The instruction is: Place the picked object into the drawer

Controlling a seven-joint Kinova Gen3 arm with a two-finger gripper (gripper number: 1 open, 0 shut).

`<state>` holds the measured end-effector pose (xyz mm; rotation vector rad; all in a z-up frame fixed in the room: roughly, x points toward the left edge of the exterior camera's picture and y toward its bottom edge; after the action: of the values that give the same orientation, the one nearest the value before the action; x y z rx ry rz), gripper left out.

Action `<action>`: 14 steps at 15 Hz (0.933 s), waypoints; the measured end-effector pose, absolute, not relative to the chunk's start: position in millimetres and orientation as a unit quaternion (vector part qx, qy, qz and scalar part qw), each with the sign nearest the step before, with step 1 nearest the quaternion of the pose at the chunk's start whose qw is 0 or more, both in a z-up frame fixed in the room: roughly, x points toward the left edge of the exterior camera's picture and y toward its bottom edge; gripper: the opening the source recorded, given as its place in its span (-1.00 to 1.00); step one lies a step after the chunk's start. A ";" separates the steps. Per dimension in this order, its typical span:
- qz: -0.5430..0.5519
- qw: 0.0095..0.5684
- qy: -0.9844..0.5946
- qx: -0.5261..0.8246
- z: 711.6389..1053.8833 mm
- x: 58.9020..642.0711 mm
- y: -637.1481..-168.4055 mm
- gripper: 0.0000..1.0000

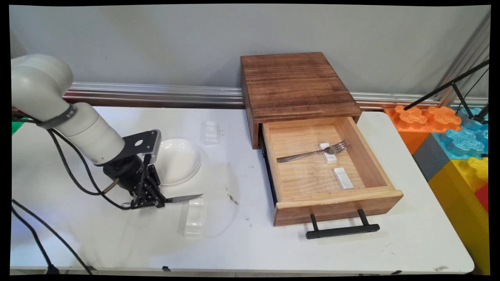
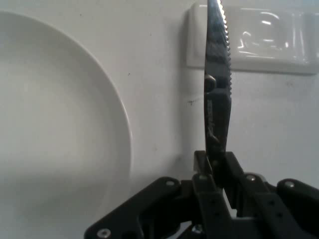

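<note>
In the lower left of the main view, the gripper (image 1: pixel 156 201) is clenching a knife (image 1: pixel 183 198), its blade pointing right and reaching over a white rest (image 1: pixel 195 217). A plate (image 1: pixel 177 160) is lying just above. At right of centre, a fork (image 1: pixel 314 152) is resting in an open drawer (image 1: pixel 336 208).

In the hand view the knife (image 2: pixel 218 94) is rising between the fingers (image 2: pixel 207 191), the plate (image 2: pixel 55 124) at left.

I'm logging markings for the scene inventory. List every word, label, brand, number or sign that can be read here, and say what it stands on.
No text can be read in either view.
The knife, held in the gripper, has a faint mark on its blade in the hand view; too blurred to read.
A band round the arm in the main view carries small marks; too small to read.
The wooden drawer box, fork, plate and white rests show no lettering.
</note>
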<state>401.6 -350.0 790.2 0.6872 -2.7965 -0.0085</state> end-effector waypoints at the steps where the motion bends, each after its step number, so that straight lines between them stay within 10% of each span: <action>1: -0.004 0.131 -0.963 0.236 794.1 401.3 -351.1 -1.00; 14: -0.007 0.130 -0.969 0.208 882.8 369.0 -383.5 -1.00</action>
<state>369.0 -383.5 882.8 0.6039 -2.8166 -0.0210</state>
